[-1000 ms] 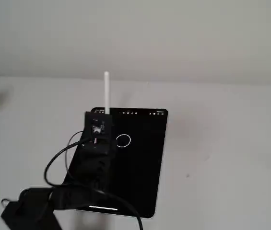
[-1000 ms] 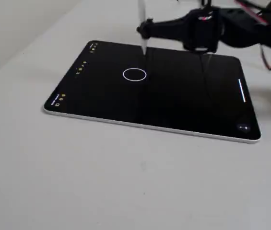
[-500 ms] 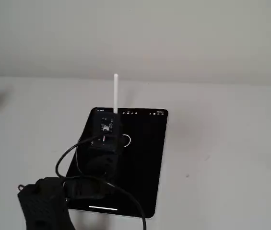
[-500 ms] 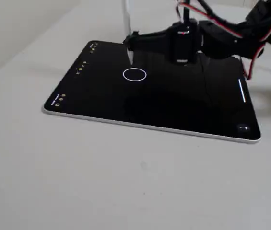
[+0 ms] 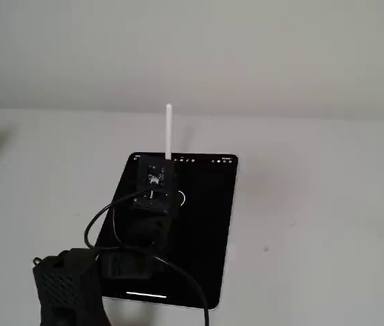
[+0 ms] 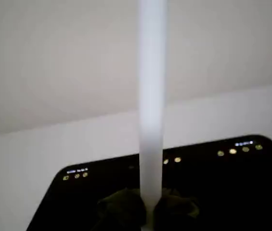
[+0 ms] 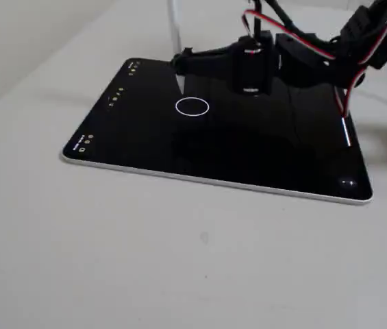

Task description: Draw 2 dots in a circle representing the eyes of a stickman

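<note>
- A black tablet (image 7: 248, 151) lies flat on a pale surface (image 7: 179, 260), screen up; both fixed views show it whole or nearly so.
- The circle (image 7: 192, 106), a thin white ring, sits on the dark screen toward the toolbar end. In a fixed view only its right arc (image 5: 181, 199) shows, the rest hidden behind the arm.
- No dots can be made out inside the ring in the low fixed view; its inside looks plain black, though the picture may be too soft to show specks so small.
- The tool (image 7: 179, 60) is clenched on a white stylus (image 7: 174, 27), which stands close to upright, its upper part running out of the top of that view.
- In the view from behind the arm, the stylus (image 5: 169, 130) rises above the black arm (image 5: 152, 204) and over the tablet's far edge.
- The stylus's lower end (image 7: 180, 81) comes down beside the ring, just outside its line on the side away from the camera; whether the tip touches the glass cannot be told.
- In the wrist view the stylus (image 6: 151, 106) fills the middle as a blurred white bar, with the tablet's toolbar icons (image 6: 232, 150) glowing yellow-white along the screen edge beyond it.
- Red and black wires (image 7: 303, 42) loop over the arm at the right of the low fixed view.
</note>
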Controlling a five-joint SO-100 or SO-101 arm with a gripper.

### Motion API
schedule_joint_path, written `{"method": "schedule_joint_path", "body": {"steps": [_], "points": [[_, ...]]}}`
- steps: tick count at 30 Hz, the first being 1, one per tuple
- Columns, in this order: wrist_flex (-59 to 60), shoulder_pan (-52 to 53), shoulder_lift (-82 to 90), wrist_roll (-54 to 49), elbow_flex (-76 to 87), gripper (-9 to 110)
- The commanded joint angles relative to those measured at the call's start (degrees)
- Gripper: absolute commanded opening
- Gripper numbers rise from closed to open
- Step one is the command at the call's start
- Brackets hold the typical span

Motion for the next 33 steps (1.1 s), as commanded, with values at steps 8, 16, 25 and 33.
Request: {"method": "schedule_joint_path", "body": {"steps": [8,16,25,33], "points": [[0.5,1.1,-0.5,-1.5,-3.7,0],[0.6,0.8,-1.2,-1.9,-3.4,0],[0.3,0.4,-2.5,-2.8,-3.3,0],[-0.1,0.2,-3.2,-3.3,-3.3,0]]}}
